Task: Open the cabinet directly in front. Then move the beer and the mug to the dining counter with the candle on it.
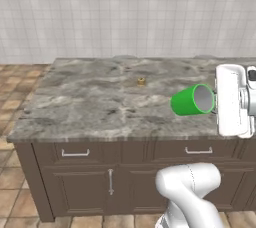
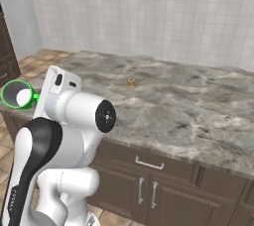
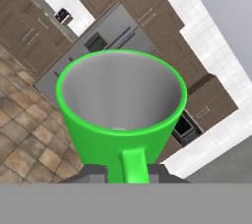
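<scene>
A bright green mug (image 1: 192, 100) hangs tipped on its side above the right part of the dining counter (image 1: 90, 102), its grey inside facing the hand. My gripper (image 1: 216, 104) is shut on the mug's handle; in the hand view the mug (image 3: 122, 105) sits just ahead of the gripper (image 3: 128, 171), and from the right it shows at the far left (image 2: 16, 94). The small tan candle (image 1: 141, 81) stands near the counter's middle, left of and behind the mug. The beer is out of view. Dark cabinets show far off in the hand view; I cannot tell which is the cabinet.
Dark brown drawers and doors (image 1: 110, 179) with silver handles run under the stone top. A white tiled wall (image 1: 125, 12) rises behind the counter. Tiled floor (image 1: 10, 172) lies to the left. A dark cabinet edge (image 2: 5, 51) stands at the far left.
</scene>
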You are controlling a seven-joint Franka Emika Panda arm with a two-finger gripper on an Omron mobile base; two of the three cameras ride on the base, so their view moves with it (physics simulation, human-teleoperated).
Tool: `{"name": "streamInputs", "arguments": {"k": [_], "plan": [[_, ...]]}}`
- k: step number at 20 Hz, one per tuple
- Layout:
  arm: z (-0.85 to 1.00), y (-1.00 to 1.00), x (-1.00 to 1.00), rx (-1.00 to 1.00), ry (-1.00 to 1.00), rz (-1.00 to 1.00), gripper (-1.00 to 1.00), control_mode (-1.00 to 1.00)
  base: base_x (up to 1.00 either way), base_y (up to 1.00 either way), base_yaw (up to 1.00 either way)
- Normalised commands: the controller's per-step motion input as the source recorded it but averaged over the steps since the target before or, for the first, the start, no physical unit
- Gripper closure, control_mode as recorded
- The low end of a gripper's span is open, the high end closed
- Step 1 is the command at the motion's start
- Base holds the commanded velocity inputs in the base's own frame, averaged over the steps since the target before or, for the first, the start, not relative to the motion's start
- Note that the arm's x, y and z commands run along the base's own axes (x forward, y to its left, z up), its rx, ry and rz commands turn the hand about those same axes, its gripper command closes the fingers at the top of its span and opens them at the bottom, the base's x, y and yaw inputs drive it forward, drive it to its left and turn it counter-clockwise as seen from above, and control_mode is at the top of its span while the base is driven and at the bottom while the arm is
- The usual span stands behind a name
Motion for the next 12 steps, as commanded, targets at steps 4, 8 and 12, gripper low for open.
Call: {"name": "streamInputs", "arguments": {"k": [4,8,12], "plan": [[0.0,0.0,0.0,0.0,0.0,0.0,1.0,1.0,0.88,0.0,-0.27],[0.0,0.0,0.0,0.0,0.0,0.0,1.0,1.0,1.0,0.01,-0.27],[0.0,0.0,0.0,0.0,0.0,0.0,1.0,1.0,1.0,0.27,-0.27]]}}
